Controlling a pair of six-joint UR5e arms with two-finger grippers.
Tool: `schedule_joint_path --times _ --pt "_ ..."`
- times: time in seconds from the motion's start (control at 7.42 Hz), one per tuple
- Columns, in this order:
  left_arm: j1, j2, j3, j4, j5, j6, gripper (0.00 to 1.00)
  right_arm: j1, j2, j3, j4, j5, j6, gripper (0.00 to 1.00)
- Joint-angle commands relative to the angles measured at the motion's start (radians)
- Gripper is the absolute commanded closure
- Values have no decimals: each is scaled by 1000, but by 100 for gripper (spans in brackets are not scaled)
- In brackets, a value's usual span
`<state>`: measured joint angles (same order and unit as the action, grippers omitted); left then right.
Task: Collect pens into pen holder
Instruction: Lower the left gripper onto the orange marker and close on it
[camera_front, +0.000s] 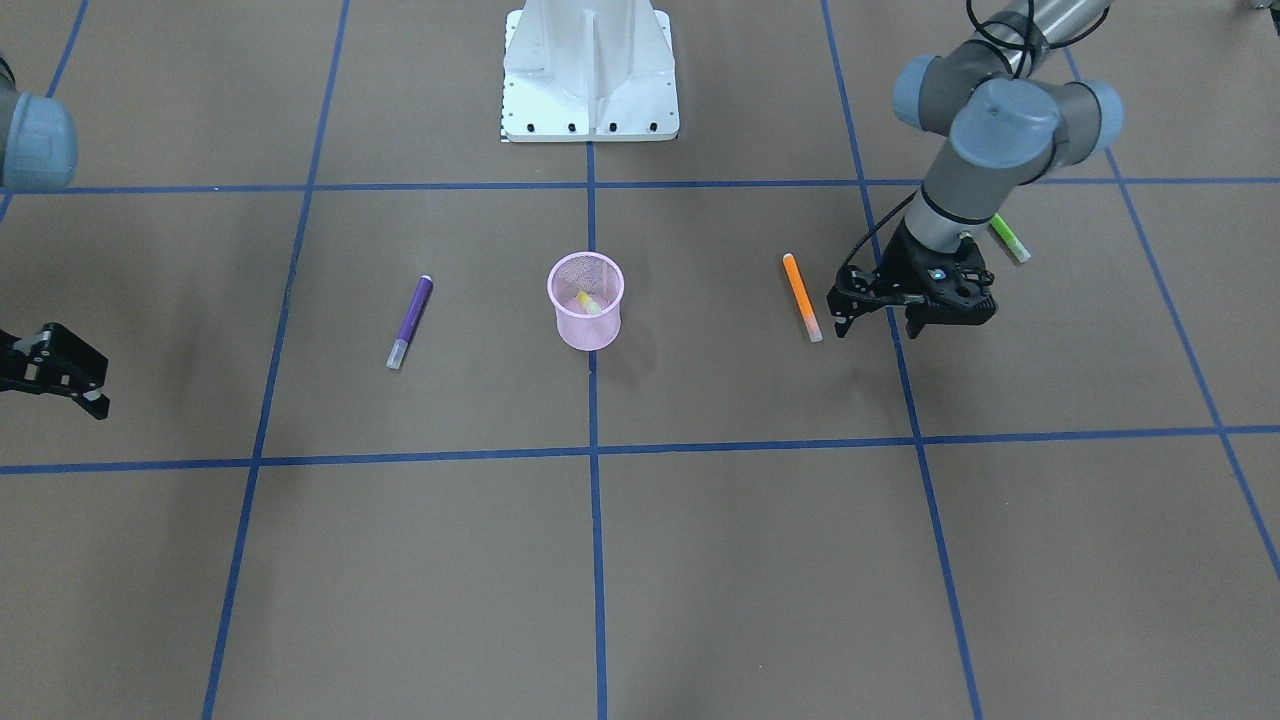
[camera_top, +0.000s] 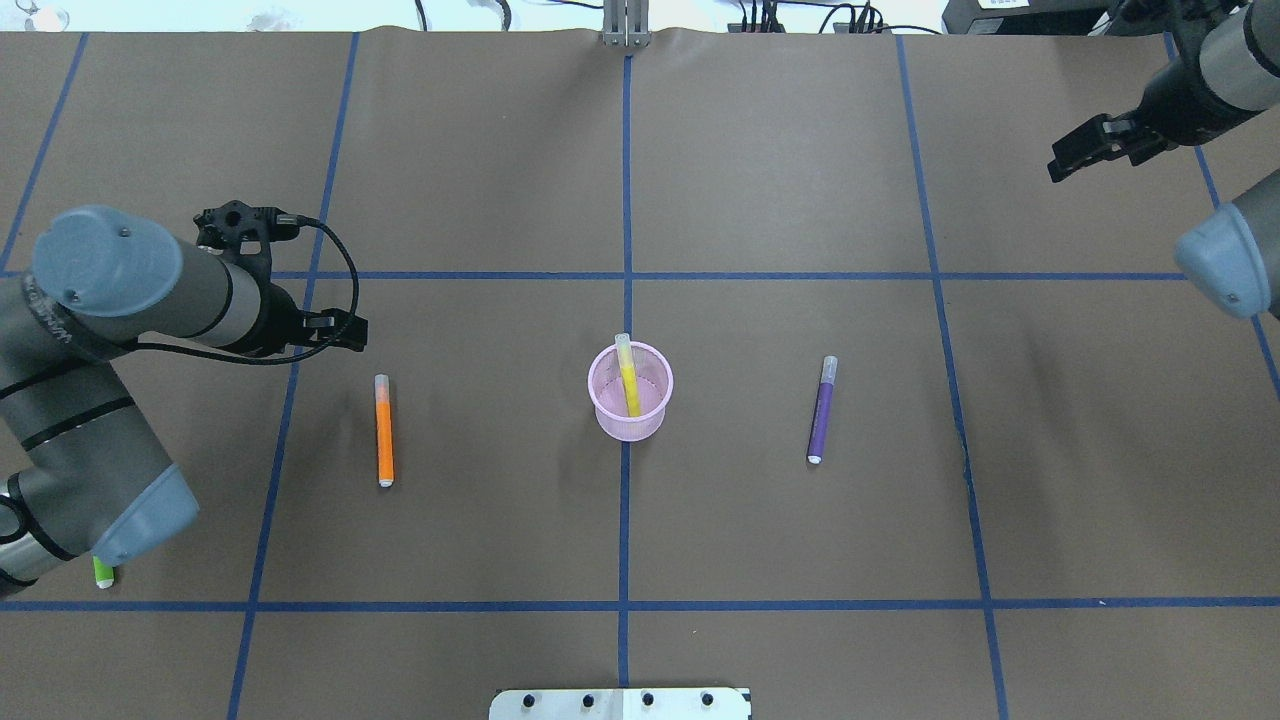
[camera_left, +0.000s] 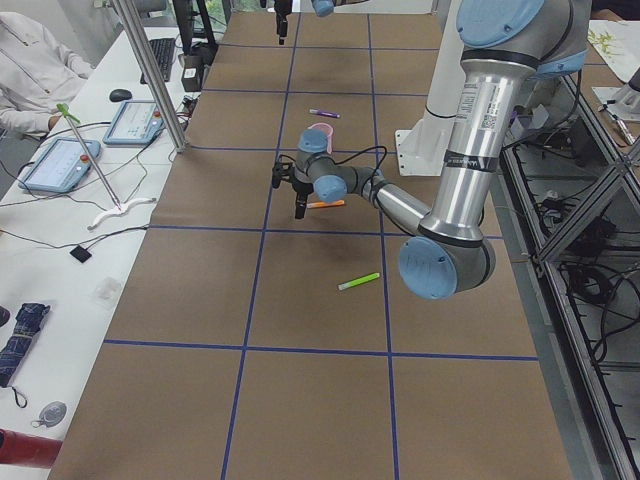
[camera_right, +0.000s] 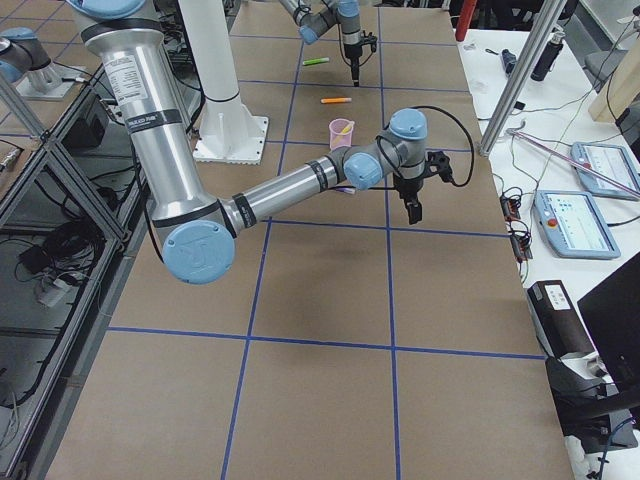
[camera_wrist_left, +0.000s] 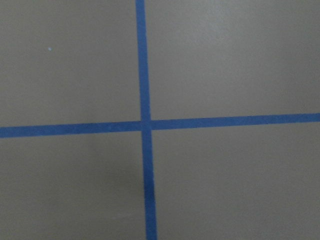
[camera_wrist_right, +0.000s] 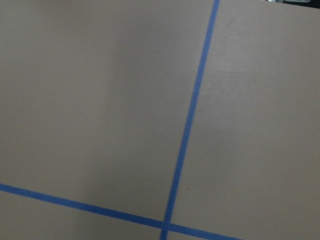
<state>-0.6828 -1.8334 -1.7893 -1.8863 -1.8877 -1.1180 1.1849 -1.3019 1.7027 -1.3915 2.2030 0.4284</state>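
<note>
Low over the brown paper-covered desk (camera_front: 700, 560), near its left end: the black left end effector (camera_front: 875, 328), fingers wide apart, nothing held. Just beside it, on the side toward the desk's middle: the slim orange pen with a pale cap (camera_front: 801, 297), flat on the desk, not touching. Lies long-ways from the robot's edge to the far edge, pale cap toward the far edge. Looks like the next one to pick, so likely a short sideways slide, then down, fingers set across the pen.

On the other side of that end effector, closer to the left end and the robot's edge: the slim green pen (camera_front: 1009, 238), flat too.

At the desk's middle: the small pink wire-mesh cup (camera_front: 586, 300), upright, with the slim yellow pen (camera_top: 628, 378) leaning inside. Between cup and right end: the slim purple pen (camera_front: 410, 322), flat, a bit slanted. Well apart from it, by the right end: the black right end effector (camera_front: 100, 390), fingers seemingly parted, empty.

Plenty of bare desk around every pen, no edge close. Open way from orange pen to cup.
</note>
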Motion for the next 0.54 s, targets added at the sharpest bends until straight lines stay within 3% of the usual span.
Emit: schedule_joint_path --times 0.0,0.27,0.4 --pt "89 -67 -32 179 39 -89 2 36 -63 -1 6 30 -39 0" --pt "136 -76 -24 179 57 -103 4 41 -66 2 8 24 -27 0" --pt "155 -81 -15 177 61 -103 15 41 -66 2 8 23 -27 0"
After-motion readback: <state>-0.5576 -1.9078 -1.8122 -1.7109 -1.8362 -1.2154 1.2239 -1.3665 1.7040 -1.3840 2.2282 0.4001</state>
